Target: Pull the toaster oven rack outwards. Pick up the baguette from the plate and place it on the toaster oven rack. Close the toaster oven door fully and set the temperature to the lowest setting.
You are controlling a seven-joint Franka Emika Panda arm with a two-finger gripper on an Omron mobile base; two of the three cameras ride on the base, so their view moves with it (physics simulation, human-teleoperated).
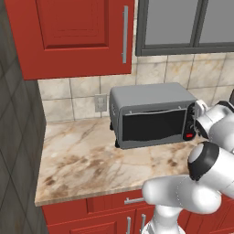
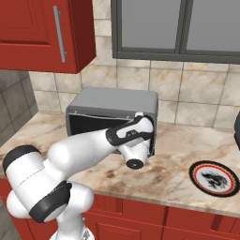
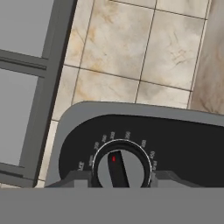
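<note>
The grey toaster oven [image 1: 151,98] stands on the marble counter against the tiled wall. Its dark glass toaster oven door [image 1: 153,125] is upright against the front. My gripper [image 1: 192,119] is at the black control strip [image 1: 189,124] on the oven's right side, above the red light [image 1: 188,135]. In the hand view a round grey temperature knob [image 3: 124,168] with a red mark sits between my two fingertips [image 3: 78,178], and my gripper [image 3: 122,177] is open around it. The plate [image 2: 214,178] on the counter to the right holds nothing. The baguette and the toaster oven rack are hidden.
A wall outlet [image 1: 101,103] is left of the oven. Red upper cabinets [image 1: 77,32] and a grey-framed window [image 2: 178,28] hang above. A dark object [image 2: 237,136] shows at the right edge. The counter's front edge [image 1: 91,194] runs above red drawers.
</note>
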